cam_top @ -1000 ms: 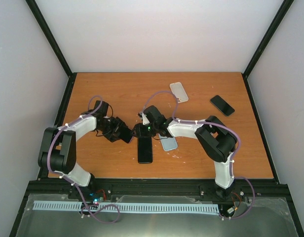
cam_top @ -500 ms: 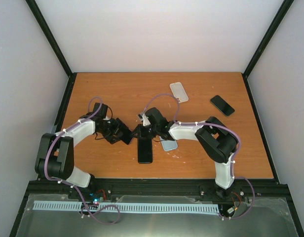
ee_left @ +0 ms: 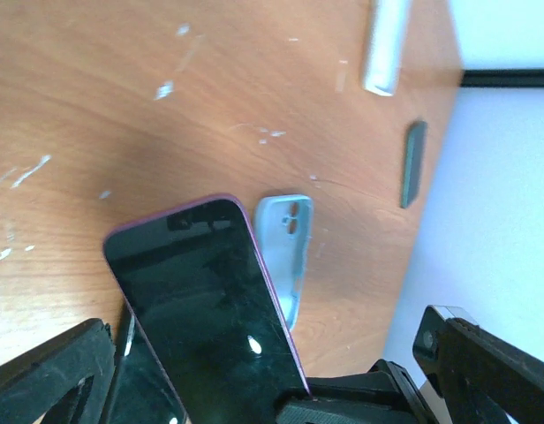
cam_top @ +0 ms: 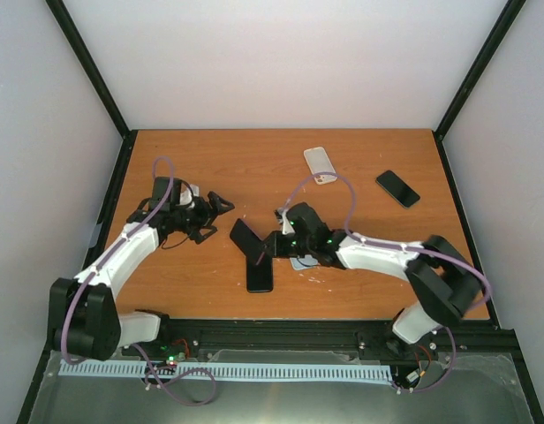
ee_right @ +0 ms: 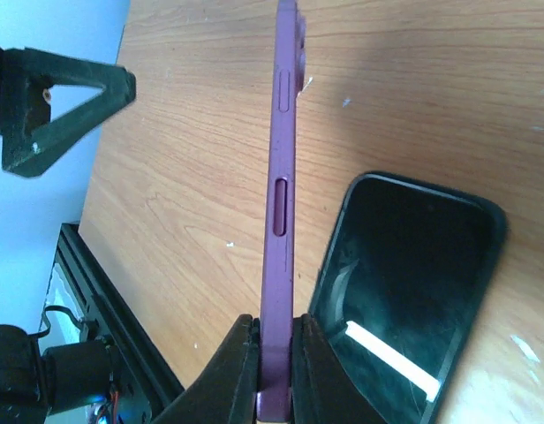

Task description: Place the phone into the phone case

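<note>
Currently the right gripper (ee_right: 274, 334) is clenched on one short end of the phone (cam_top: 245, 237), its two fingers (ee_right: 239, 371) pressing the front and back faces. The phone is up off the table (cam_top: 184, 168) near its middle and tilted. From the right wrist it shows edge-on, a thin purple side with buttons along it; from the left wrist its dark screen fills the lower frame. The left gripper (cam_top: 215, 212) hangs just to the left of the phone with its jaws spread wide, holding nothing and apart from the phone. The case (ee_left: 285, 238), light blue with a camera cut-out at its far end, lies flat on the table just beside the phone on the right. From above it is mostly hidden under the right arm. A black phone (cam_top: 260, 276) lies flat and face up on the table, just below the raised phone and left of the case. Farther back a white item (cam_top: 320, 165) lies on the wood; whether it is a handset or a cover I cannot tell. A dark handset (cam_top: 397, 187) lies toward the back right, well apart from both arms.
</note>
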### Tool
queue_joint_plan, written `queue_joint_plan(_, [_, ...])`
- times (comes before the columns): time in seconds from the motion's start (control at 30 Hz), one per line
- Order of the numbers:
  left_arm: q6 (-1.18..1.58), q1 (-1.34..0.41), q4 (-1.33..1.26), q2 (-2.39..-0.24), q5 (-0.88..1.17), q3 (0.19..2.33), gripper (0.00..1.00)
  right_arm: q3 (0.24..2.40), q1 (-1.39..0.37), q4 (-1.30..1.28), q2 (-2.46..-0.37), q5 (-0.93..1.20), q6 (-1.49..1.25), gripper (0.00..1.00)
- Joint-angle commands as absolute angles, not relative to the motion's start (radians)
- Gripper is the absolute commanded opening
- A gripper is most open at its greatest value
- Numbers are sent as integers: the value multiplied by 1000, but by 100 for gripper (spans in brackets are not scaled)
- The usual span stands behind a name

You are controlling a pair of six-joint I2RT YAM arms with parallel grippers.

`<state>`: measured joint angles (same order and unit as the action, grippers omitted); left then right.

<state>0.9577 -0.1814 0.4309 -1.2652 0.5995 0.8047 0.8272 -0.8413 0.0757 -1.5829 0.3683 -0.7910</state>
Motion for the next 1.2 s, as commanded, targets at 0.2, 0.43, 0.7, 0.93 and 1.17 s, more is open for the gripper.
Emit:
queue_joint_plan(0.2, [869,-187,169,-1147,733,701,94,697,-807,-220,-1152,48,-748,3])
queue_joint_plan(0.43, [863,-243,59,-1227,733,698,88,650,-752,-312,-1050,-5,-726,3])
queue_joint_plan(0.7, [863,-307,-17,-1360,736,712,86,578,-696,-217,-1067,66,-684,3])
queue_joint_plan(0.93, [870,-314,-49,-1439,744,722,82,492,-651,-75,-1125,139,-677,3])
queue_joint_plan(1.17, [881,-330,-74,-1536,753,753,77,469,-635,-6,-1185,169,-656,3])
